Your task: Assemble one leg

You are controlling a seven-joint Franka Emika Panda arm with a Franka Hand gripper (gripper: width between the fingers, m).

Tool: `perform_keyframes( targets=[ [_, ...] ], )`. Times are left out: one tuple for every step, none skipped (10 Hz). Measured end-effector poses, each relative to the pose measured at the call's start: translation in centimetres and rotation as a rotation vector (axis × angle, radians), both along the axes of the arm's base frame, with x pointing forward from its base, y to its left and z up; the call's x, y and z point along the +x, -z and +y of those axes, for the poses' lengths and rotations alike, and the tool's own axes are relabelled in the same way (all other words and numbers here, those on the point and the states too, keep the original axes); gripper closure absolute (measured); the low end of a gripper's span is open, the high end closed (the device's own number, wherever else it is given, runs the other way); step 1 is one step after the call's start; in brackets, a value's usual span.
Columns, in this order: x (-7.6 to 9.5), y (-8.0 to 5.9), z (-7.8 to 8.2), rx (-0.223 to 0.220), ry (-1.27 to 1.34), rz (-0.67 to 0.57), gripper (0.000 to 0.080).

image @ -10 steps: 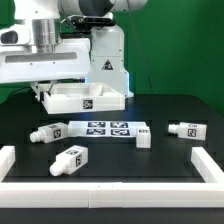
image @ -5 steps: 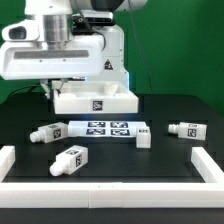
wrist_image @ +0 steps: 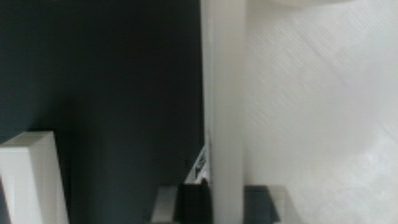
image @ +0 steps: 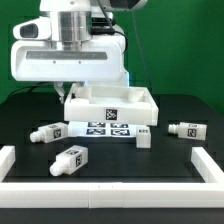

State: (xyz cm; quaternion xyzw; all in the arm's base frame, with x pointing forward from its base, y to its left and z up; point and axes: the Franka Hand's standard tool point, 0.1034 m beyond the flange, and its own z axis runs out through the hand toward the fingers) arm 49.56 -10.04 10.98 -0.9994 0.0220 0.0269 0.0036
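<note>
1. Nearest my camera, the front leg [image: 70, 158] lies on the matte black bench [image: 150, 165], below the tool [wrist_image: 217, 203] and on the camera side of it. Its long axis runs diagonally, with the narrow end toward the camera and the exterior view's left, and the tagged block toward the tool.
2. The left leg [image: 47, 132] lies lower than the tool, off to the exterior view's left. Its axis runs nearly across the view and the narrow tip points away from the tool.
3. The right leg [image: 187, 128] lies well off to the exterior view's right of the tool. Its axis also runs across the view, with the tip pointing back toward the tool.
4. A fourth leg [image: 143, 137] sits against the marker board [image: 100, 129], at the end on the exterior view's right. I cannot tell its axis.
5. All four are chunky white plastic pegs with black-and-white square tags.
6. The tool is clamped on one edge of the white panel [image: 105, 100]. In the wrist view, dark fingers [wrist_image: 178, 205] flank that thin edge. The panel is square with a raised rim, held level, and overlaps the marker board's far edge.
7. The white arm [image: 70, 20] comes straight down, wrist vertical.
</note>
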Motion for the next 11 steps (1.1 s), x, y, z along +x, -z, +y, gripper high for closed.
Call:
perform_keyframes(
  targets=[
    [0.0,0.1,0.0,0.000,-0.001,0.002,0.0745],
    [0.1,0.4,0.4,-0.001,0.001,0.006,0.0745],
    [1.5,0.9,1.7,-0.005,0.013,0.004,0.0745],
    [3.2,2.1,3.0,-0.007,-0.007,-0.010,0.0745],
    [4.3,3.7,3.9,-0.013,-0.028,-0.020,0.0745],
    [4.6,3.9,4.8,-0.013,-0.044,-0.019,0.0745],
    [4.5,3.8,4.8,-0.011,-0.050,-0.021,0.0745],
    [4.5,4.0,4.8,-0.011,-0.050,-0.018,0.0745],
    [4.4,4.0,4.9,-0.011,-0.051,-0.017,0.0745],
    [4.5,4.2,4.9,-0.010,-0.048,-0.007,0.0745],
    [5.5,4.4,4.9,-0.009,-0.048,0.006,0.0745]
  ],
)
